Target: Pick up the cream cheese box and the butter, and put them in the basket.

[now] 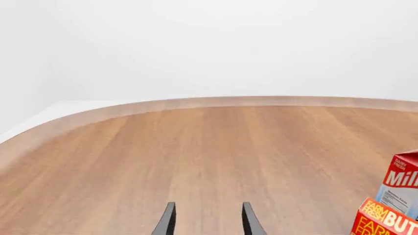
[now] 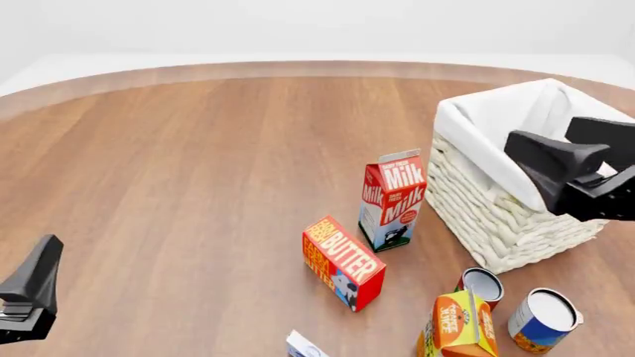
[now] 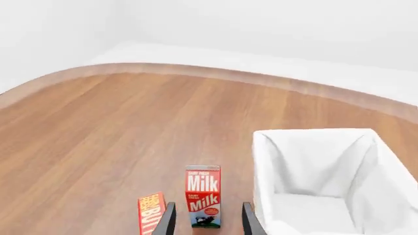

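The butter [image 2: 343, 262] is a red-orange carton lying on the wooden table, in front of the upright milk carton [image 2: 392, 199]. Only a white-and-blue corner of the cream cheese box [image 2: 303, 347] shows, at the bottom edge of the front view. The whitish wicker basket [image 2: 496, 223] with its white liner stands at the right. My right gripper [image 2: 558, 169] hovers above the basket's near side, open and holding nothing [image 3: 207, 221]. My left gripper [image 2: 30, 296] hangs at the far lower left, open and holding nothing [image 1: 207, 223], well away from the butter [image 1: 385, 220].
An orange-yellow juice carton [image 2: 459, 323] and two tin cans [image 2: 481, 286] [image 2: 543, 320] stand in front of the basket. The milk carton [image 3: 203, 196] stands between the butter [image 3: 150, 213] and the basket [image 3: 313, 166]. The table's curved far edge [image 2: 297, 71] runs across the back.
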Available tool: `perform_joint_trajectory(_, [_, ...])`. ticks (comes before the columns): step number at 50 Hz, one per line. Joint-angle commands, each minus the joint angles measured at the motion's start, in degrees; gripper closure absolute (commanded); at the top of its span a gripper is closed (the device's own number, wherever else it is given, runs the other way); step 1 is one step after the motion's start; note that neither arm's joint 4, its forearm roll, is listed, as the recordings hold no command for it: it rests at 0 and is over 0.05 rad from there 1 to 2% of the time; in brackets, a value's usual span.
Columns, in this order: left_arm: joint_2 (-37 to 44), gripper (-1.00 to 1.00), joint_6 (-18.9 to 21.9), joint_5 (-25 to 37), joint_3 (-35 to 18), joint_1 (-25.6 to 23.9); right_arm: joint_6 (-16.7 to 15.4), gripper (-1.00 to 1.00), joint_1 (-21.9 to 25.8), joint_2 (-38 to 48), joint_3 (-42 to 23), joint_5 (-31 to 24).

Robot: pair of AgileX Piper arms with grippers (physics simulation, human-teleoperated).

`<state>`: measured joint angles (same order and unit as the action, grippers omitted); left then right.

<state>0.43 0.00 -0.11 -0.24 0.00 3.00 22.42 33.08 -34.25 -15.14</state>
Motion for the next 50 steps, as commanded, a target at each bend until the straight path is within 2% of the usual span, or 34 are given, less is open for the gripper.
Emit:
perform_joint_trajectory(1, [0.0,-1.0,0.0,0.0,0.0,0.0,1.9,-1.0,6.8,12.7,-10.0,-4.5])
perform_joint_trajectory(2, [0.0,-1.0,0.0,0.0,0.0,0.0,3.1,-1.0,7.0,13.5,-10.6,-4.7])
perform_joint_trajectory(3, [0.0,-1.0,0.0,0.0,0.0,0.0,1.7,-1.0,7.9,15.5,-11.9,-5.3])
perform_joint_trajectory(4, [0.0,-1.0,0.0,0.0,0.0,0.0,1.7,-1.0,7.9,15.6,-11.9,-5.3])
perform_joint_trajectory(6, [0.0,-1.0,0.0,0.0,0.0,0.0,4.0,-1.0,8.8,17.3,-13.8,-6.1])
perform_joint_trajectory(8, [0.0,-1.0,0.0,0.0,0.0,0.0,4.8,-1.0,10.6,19.0,-15.1,-7.1])
perform_joint_trajectory(17, [0.0,-1.0,0.0,0.0,0.0,0.0,3.9,-1.0,13.3,29.1,-19.7,-8.8])
perform_joint_trajectory(18, [0.0,-1.0,0.0,0.0,0.0,0.0,4.9,-1.0,14.4,30.1,-19.7,-8.1])
perform_joint_trajectory(20, [0.0,-1.0,0.0,0.0,0.0,0.0,4.3,-1.0,14.7,31.7,-19.6,-6.9])
perform_joint_trajectory(33, [0.0,-1.0,0.0,0.0,0.0,0.0,6.6,-1.0,19.6,40.7,-22.9,-5.1])
perform_joint_trajectory(37, [0.0,-1.0,0.0,0.0,0.0,0.0,6.3,-1.0,19.6,41.9,-24.8,-6.1])
perform_joint_trajectory(50, [0.0,-1.0,0.0,0.0,0.0,0.0,6.5,-1.0,18.8,44.7,-24.9,-6.7])
